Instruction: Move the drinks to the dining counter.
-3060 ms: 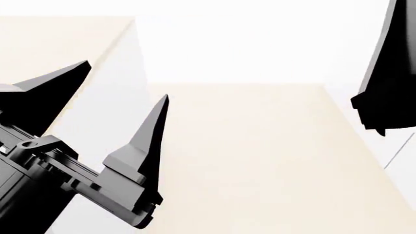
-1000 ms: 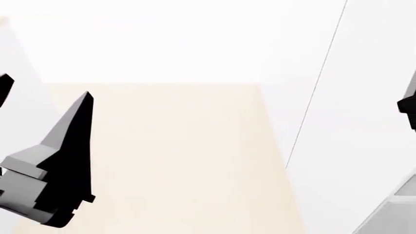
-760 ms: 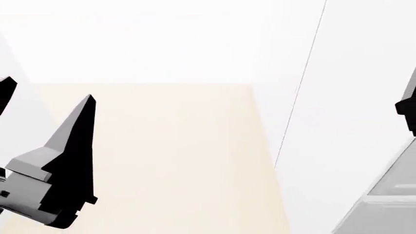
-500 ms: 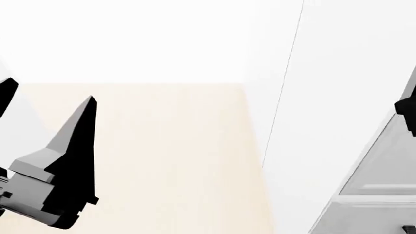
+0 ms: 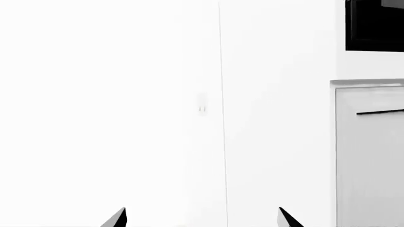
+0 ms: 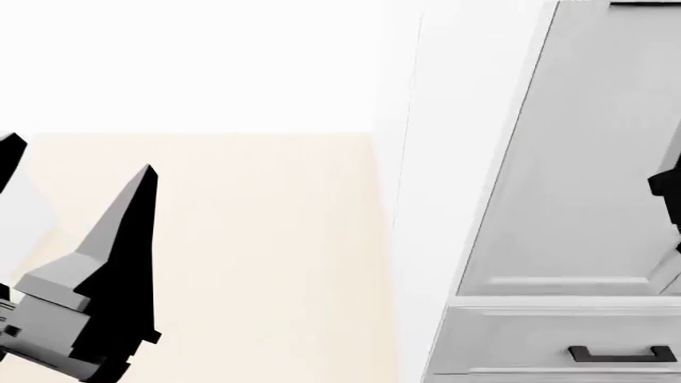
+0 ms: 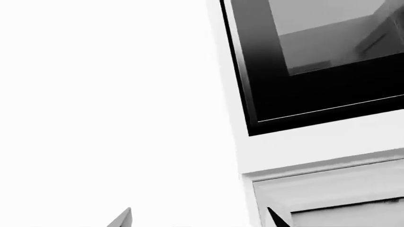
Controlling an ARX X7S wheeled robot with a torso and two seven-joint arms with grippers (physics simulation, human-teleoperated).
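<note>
Overhead, the left gripper (image 6: pixel 64 207) at nine o'clock spreads wide, empty; the right gripper's state I cannot tell. Wristwise, left fingertips (image 5: pixel 117 217) gape before a white cabinet (image 5: pixel 369 156). Drinks and dining counter unseen.

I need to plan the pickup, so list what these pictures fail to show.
- The drinks and the dining counter: in no view; only cream floor, white wall and cabinet appear.
- Left pincer: left wrist view's edge cuts off all but two parted fingertips; nothing shows between them.
- Right pincer: likewise cut off in the right wrist view, tips parted; the head view shows only a sliver at its edge.
</note>
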